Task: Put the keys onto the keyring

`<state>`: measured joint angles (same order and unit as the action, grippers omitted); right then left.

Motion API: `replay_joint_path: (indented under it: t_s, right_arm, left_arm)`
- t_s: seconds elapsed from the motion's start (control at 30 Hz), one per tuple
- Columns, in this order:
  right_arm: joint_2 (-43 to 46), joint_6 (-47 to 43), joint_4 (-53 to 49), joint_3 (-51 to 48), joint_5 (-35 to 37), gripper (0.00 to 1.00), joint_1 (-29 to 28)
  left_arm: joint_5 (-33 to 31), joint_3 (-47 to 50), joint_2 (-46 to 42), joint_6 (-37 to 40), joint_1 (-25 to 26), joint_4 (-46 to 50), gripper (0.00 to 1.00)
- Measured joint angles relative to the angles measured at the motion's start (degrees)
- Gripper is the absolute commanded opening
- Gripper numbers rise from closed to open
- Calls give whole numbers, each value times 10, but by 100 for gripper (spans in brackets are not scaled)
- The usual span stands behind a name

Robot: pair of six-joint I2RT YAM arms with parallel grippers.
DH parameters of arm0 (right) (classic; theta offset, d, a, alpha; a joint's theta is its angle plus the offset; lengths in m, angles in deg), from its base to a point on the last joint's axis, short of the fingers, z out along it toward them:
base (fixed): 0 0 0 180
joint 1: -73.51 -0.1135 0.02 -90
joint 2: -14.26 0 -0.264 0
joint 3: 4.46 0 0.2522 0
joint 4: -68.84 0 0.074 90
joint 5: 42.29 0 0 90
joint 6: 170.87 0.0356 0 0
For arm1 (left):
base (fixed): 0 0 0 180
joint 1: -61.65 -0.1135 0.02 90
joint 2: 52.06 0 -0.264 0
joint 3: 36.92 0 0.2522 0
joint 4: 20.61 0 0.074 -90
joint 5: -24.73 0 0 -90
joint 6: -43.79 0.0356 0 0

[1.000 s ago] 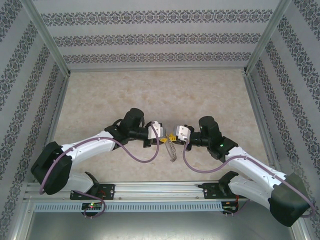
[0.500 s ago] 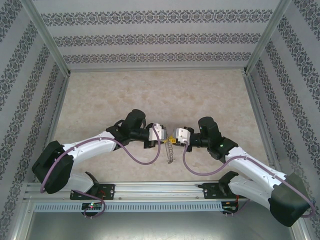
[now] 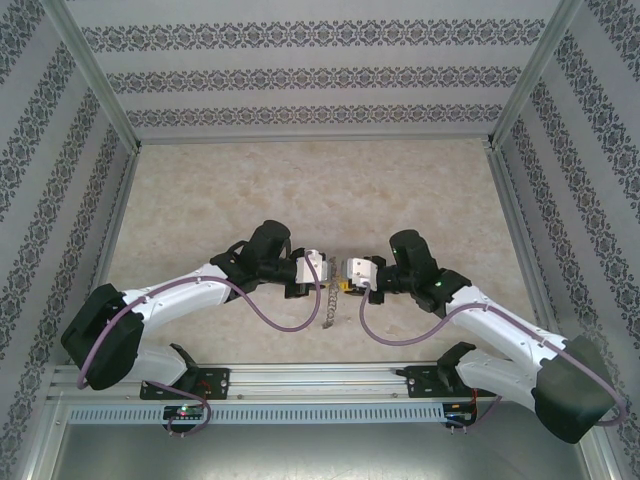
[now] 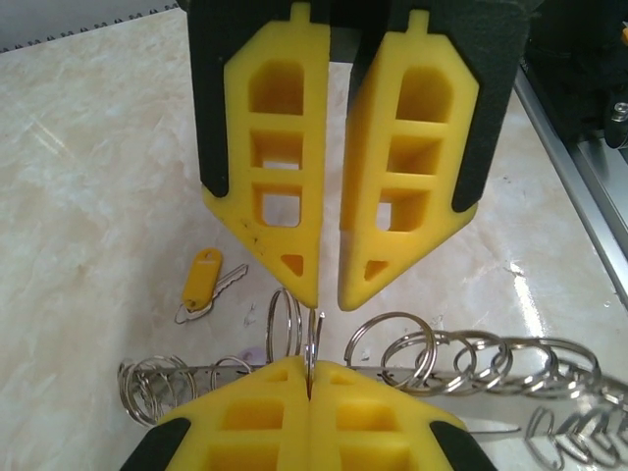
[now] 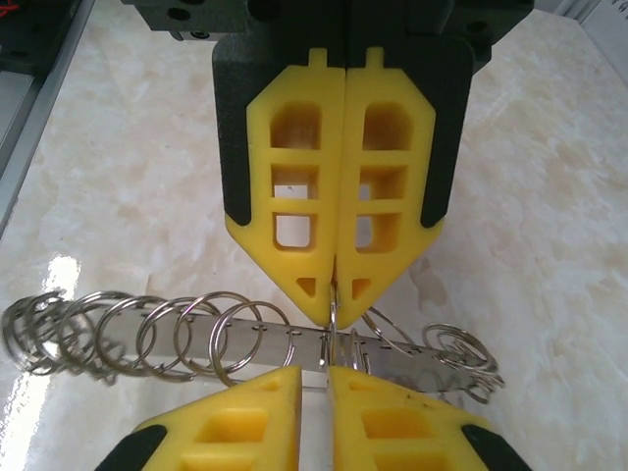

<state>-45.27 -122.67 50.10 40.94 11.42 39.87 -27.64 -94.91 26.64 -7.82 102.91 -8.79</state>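
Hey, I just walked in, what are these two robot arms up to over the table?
The two arms have met tip to tip above the table, working on the keyring. The left gripper is shut on one small ring of it, holding it up so the rest dangles. The right gripper faces it, fingers slightly apart right at that same ring. An orange-yellow key lies on the table, not threaded on yet.

The keyring [image 3: 327, 300] hangs between the left gripper [image 3: 329, 274] and right gripper [image 3: 343, 279].
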Motion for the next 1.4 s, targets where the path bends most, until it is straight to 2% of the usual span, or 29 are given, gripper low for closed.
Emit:
replay_joint_path:
  t_s: [0.4, 0.7, 0.87, 0.97, 1.0, 1.07, 1.1, 1.2, 1.4]
  right_arm:
    - [-18, 14, 6, 0, 9, 18, -8]
    - [-14, 42, 37, -2, 10, 18, -7]
    - [2, 60, 46, -11, 8, 0, -2]
    - [2, 60, 45, -11, 8, 0, -2]
    - [2, 60, 44, -11, 9, 0, -2]
    - [2, 58, 41, -10, 10, 0, -2]
    - [2, 54, 37, -9, 12, 0, -2]
    - [-7, 37, 0, 0, 26, 0, -2]
    - [-25, 4, -68, 33, 54, 0, -2]
  left_arm:
    - [14, 12, -3, -15, 0, -22, 0]
    - [29, 30, -3, -57, 0, -80, 0]
    - [30, 35, -3, -79, -1, -110, 0]
    - [30, 36, -3, -88, -1, -115, 0]
    - [30, 36, -3, -90, -1, -115, 4]
    - [30, 36, -2, -92, -1, -114, 30]
    - [29, 36, -2, -93, -1, -115, 36]
    - [28, 36, -2, -89, -1, -113, 38]
    - [28, 22, 6, -69, -1, -73, 35]
